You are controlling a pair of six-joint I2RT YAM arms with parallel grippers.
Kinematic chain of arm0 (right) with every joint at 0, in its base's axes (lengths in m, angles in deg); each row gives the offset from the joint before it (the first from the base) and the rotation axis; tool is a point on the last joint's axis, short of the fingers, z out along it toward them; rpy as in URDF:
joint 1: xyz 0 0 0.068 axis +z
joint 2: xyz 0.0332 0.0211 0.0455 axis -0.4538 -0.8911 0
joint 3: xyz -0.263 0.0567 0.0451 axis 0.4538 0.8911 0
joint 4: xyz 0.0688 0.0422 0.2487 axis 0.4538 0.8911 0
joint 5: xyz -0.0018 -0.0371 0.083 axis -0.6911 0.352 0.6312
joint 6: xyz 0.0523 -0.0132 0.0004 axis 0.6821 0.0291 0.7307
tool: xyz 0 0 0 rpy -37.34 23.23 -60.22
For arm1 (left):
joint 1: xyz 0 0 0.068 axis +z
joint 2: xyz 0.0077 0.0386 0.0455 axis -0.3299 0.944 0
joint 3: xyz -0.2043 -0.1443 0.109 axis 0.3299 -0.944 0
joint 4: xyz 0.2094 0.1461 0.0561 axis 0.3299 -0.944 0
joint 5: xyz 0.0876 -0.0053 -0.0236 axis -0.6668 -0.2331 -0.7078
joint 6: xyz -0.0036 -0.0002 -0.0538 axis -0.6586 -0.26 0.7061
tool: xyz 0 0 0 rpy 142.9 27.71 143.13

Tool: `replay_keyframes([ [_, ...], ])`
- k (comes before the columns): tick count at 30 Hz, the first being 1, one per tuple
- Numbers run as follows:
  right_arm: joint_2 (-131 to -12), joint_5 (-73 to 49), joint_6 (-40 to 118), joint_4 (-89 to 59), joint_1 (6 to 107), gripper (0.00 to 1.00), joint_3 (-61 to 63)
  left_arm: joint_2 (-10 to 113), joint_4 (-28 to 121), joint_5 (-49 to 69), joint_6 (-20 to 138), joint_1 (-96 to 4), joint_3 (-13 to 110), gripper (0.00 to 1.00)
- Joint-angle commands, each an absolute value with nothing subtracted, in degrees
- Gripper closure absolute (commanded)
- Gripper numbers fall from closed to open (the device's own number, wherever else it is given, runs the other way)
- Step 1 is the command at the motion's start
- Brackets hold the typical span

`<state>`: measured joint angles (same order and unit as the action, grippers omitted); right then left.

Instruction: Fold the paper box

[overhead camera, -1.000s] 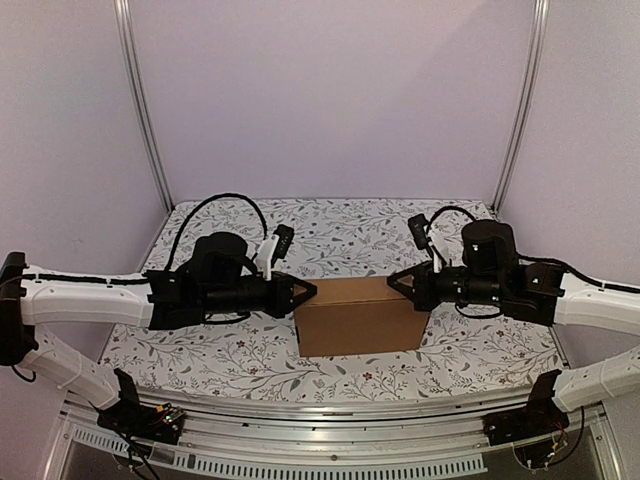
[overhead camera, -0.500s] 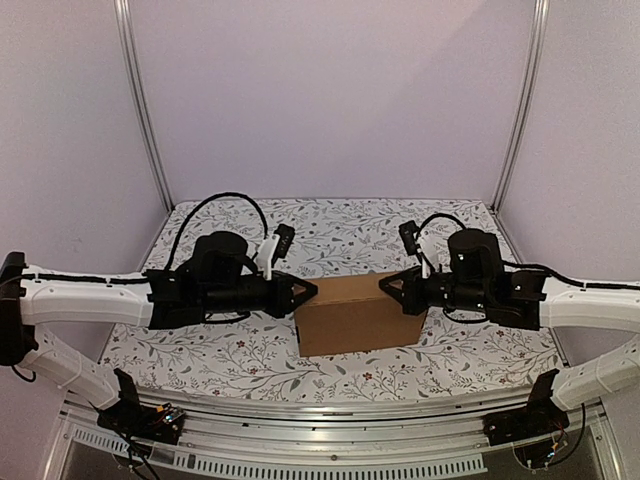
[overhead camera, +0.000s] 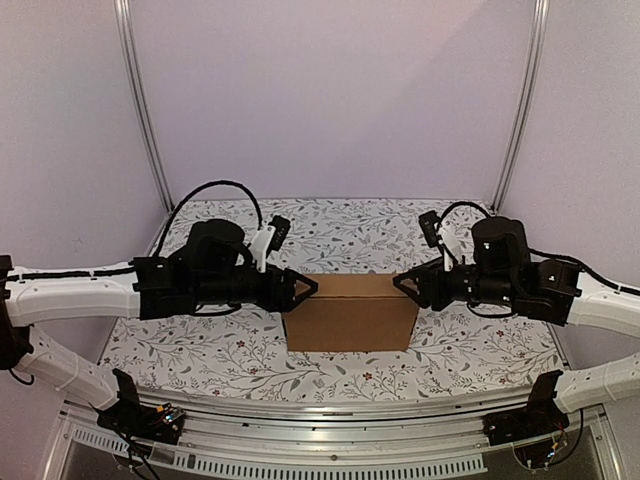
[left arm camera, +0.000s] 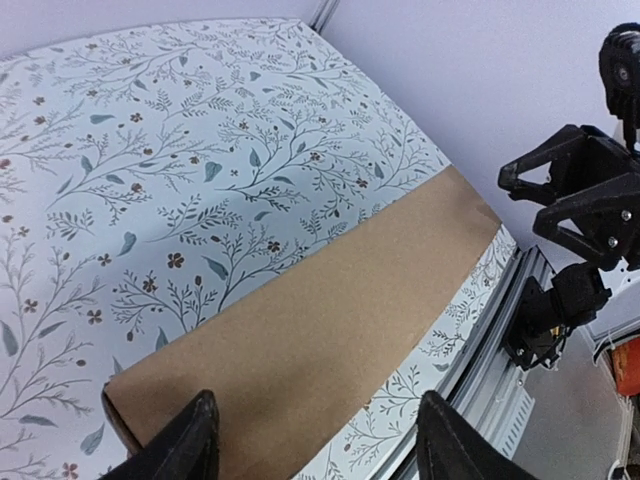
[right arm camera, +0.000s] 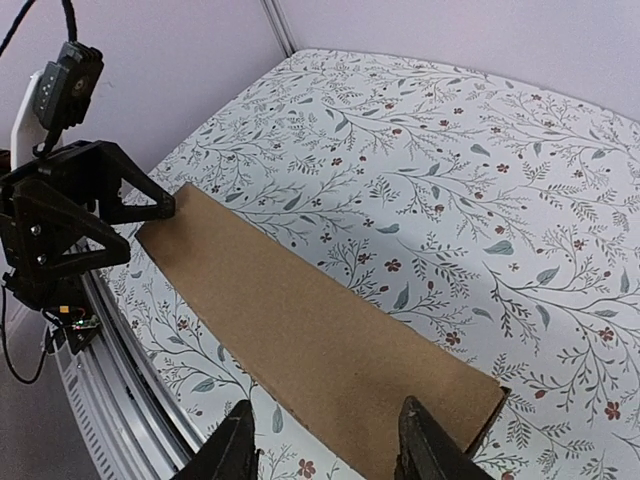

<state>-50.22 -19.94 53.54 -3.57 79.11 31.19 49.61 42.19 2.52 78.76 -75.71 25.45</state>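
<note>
I judge the fold finished: the paper box (overhead camera: 350, 322) stands closed between my left gripper (overhead camera: 303, 289) and right gripper (overhead camera: 402, 283), both part-open and empty, so next I'd draw them apart.

A box (overhead camera: 350, 312) stands on the table (overhead camera: 330, 225), midway from left to right and nearer the front edge than the back wall (overhead camera: 330, 100). The left gripper (overhead camera: 306, 288) is at the box's upper left end and the right gripper (overhead camera: 402, 283) at its upper right end, facing each other across the box top. A rail (overhead camera: 320, 425) runs along the table's front, before the box.
</note>
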Motion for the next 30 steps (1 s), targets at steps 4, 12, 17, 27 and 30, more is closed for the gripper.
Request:
replay_keyframes([
  [4,-43.9,-24.3,52.9,6.7,79.4,0.06,29.7,46.4,30.2,-1.5,73.6,-74.0,31.2,0.15],
  [12,-36.6,-26.5,56.9,9.3,79.3,0.01,36.4,48.3,28.0,0.3,70.1,-69.7,37.7,0.01],
  [17,-31.0,-18.1,59.3,7.1,79.3,0.01,42.5,52.0,29.0,4.2,70.1,-66.9,40.5,0.0],
  [27,-29.9,-24.0,75.9,-1.8,83.9,0.02,55.7,64.9,27.0,8.7,69.4,-65.7,49.3,0.1],
  [30,-33.3,-26.9,79.7,-5.2,86.0,0.02,56.8,68.5,25.6,9.0,69.3,-65.5,51.5,0.14],
])
